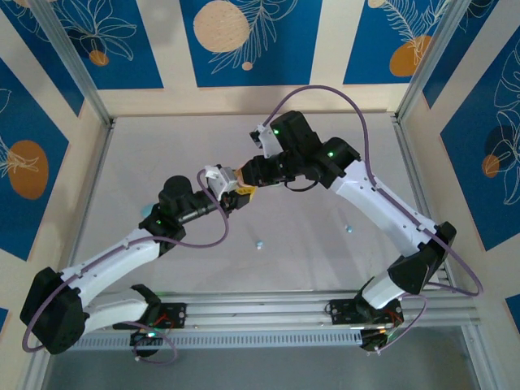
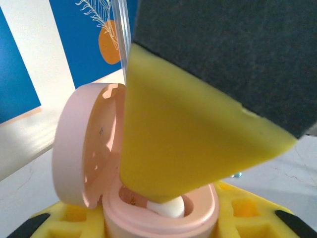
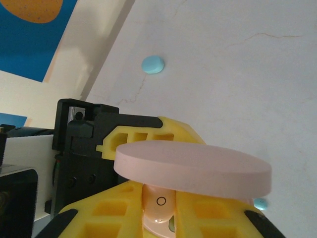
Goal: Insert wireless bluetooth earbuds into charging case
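Observation:
My left gripper [image 1: 228, 198] is shut on the base of a pink charging case [image 2: 163, 220], with its yellow fingers [image 2: 67, 214] on either side. The case's lid [image 2: 79, 148] stands open to the left. My right gripper [image 3: 161, 210] is part open around a pink earbud [image 3: 160, 201], which sits between the yellow pads under the lid [image 3: 193, 168]. In the left wrist view a right finger [image 2: 188, 134] reaches down into the case, and the earbud's pale end [image 2: 166, 207] sits in a well. The two grippers meet at mid-table [image 1: 242, 190].
Two small light blue earbuds lie loose on the white table, one [image 1: 260, 243] near the middle and one [image 1: 349, 228] to the right. Seen from the right wrist, the nearer one [image 3: 260, 203] is by the lid and a mint piece farther off. The mint piece [image 1: 145, 210] lies by the left arm.

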